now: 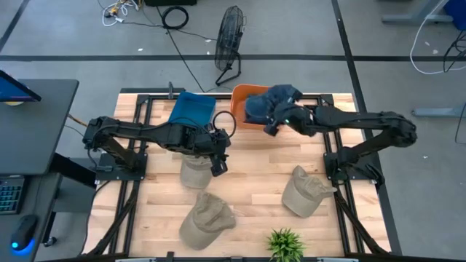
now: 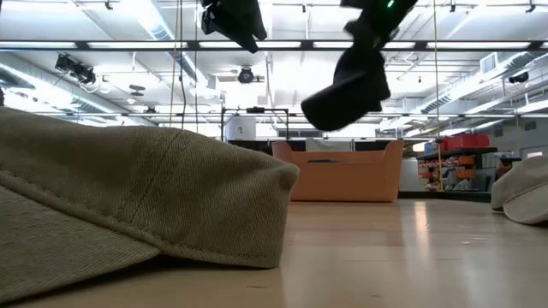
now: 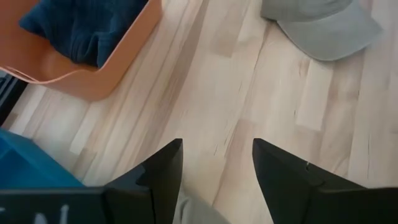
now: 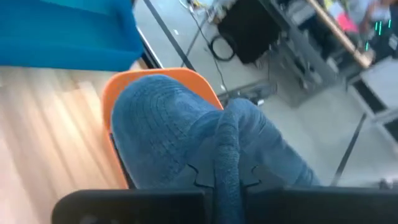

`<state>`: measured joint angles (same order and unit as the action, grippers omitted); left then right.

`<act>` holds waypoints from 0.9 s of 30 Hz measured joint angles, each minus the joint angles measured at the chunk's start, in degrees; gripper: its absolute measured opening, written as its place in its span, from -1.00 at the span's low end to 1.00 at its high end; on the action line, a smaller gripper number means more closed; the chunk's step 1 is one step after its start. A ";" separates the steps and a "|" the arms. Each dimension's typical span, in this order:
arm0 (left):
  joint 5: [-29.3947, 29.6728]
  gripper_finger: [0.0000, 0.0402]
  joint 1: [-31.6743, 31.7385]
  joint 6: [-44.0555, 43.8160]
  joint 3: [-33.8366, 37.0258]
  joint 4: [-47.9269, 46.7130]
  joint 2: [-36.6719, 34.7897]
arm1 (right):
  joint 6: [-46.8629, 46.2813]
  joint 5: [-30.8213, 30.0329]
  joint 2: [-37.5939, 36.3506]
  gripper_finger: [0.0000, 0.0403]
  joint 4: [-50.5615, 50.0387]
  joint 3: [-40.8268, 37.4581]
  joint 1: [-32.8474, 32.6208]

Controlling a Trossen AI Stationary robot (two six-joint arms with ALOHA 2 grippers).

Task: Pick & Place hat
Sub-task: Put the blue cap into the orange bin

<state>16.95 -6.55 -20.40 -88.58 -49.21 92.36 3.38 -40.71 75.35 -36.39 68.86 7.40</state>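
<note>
A dark blue hat (image 1: 273, 102) hangs from my right gripper (image 1: 277, 120) over the orange bin (image 1: 240, 94) at the table's far edge. In the low view the blue hat (image 2: 347, 85) hangs clear above the bin (image 2: 342, 175). My right gripper (image 4: 227, 180) is shut on it. My left gripper (image 1: 218, 166) is open and hovers mid-table beside a beige hat (image 1: 195, 173). In the left wrist view its fingers (image 3: 217, 162) have mostly bare wood between them. Two more beige hats (image 1: 207, 218) (image 1: 306, 191) lie on the table nearer the front. My right gripper pinches a raised fold of the blue hat's cloth (image 4: 227, 149) between its two fingers, coming in from the table's right and slanting down. The hat is lifted clear, hanging below the fingers above the orange bin.
A blue bin (image 1: 193, 109) stands left of the orange one at the far edge. A small green plant (image 1: 285, 244) sits at the near edge. The nearest beige hat (image 2: 128, 205) fills the low view's foreground. Bare wood lies in the table's middle, between the hats.
</note>
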 joint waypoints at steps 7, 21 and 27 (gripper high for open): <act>0.02 -0.02 0.00 0.00 0.00 0.34 0.00 | -3.17 -3.23 8.85 -0.97 4.94 0.00 5.46; 0.02 -0.02 0.00 -0.02 0.00 0.68 0.00 | -5.95 -0.45 24.34 -0.92 17.85 0.00 7.21; 0.03 -0.02 0.00 -0.04 0.00 0.67 0.00 | -6.06 2.74 25.90 -0.72 11.84 0.00 7.14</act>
<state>16.98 -6.55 -20.45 -88.58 -48.54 92.36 -2.68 -37.96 101.25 -24.55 68.86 14.54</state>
